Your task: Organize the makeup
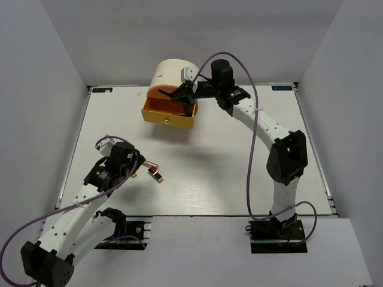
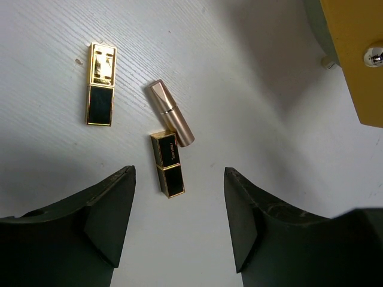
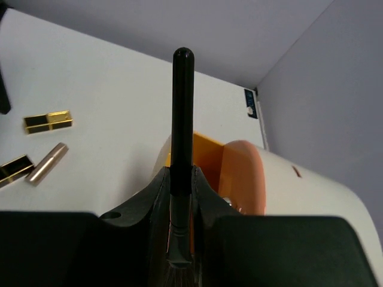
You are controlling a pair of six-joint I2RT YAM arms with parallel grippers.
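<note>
A thin black-handled brush (image 3: 182, 119) is pinched in the right tool (image 3: 181, 191), whose two fingers (image 3: 149, 200) are pressed against the lower part of the handle. The rounded end of the handle points away from the wrist camera, and some dark bristles show at the bottom edge of that view. In the top view this tool is at the far side of the bench (image 1: 239, 167), over the orange-yellow drawer (image 1: 167, 115), which is pulled out from the cream box (image 1: 169, 70) with the round top. Whether the brush touches the drawer, I cannot tell. The other makeup lies on the left part of the bench, well apart from the box. A gold-black lipstick (image 2: 167, 164) lies flat, and a rose-gold lipstick (image 2: 170, 112) lies tilted just beside its upper end; they may touch, but it is not clear. A second gold-black lipstick (image 2: 100, 84) lies alone to the left of these two in the left wrist view, apart from them. The left tool (image 2: 179, 174) is above them with its fingers (image 2: 111, 209) spread wide and nothing between them; the first gold-black lipstick shows in the gap, down on the bench. At the upper right of the same view, part of the drawer front with a small silver knob (image 2: 376, 55) is visible.
</note>
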